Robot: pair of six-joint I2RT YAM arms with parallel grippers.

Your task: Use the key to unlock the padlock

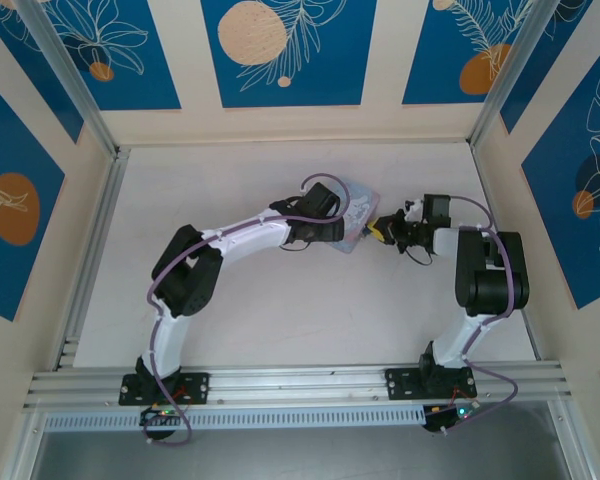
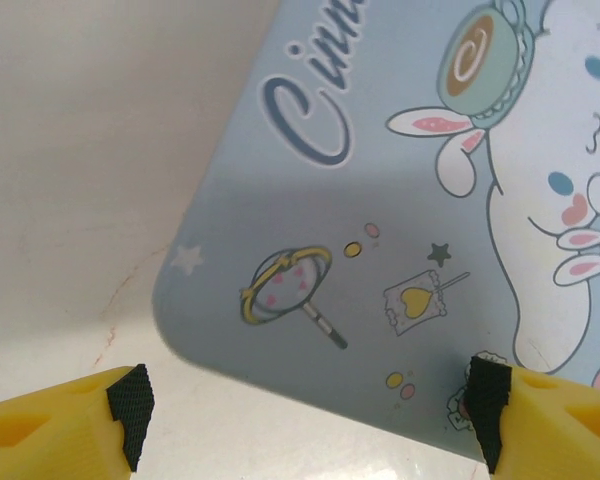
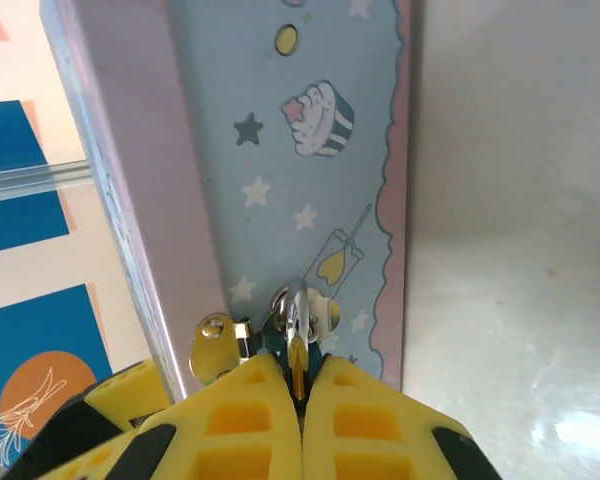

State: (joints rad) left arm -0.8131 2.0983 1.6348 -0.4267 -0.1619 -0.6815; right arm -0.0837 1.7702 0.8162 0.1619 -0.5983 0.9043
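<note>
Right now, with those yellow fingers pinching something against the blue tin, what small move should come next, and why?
Probably a gentle twist of the right gripper: it is shut on the key, whose tip seems to meet the padlock on the tin. How deep it sits is unclear.

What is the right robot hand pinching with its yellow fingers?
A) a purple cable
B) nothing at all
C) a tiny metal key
C: the right gripper has its fingers pressed together on the thin key, up against the side of the blue tin.
</note>
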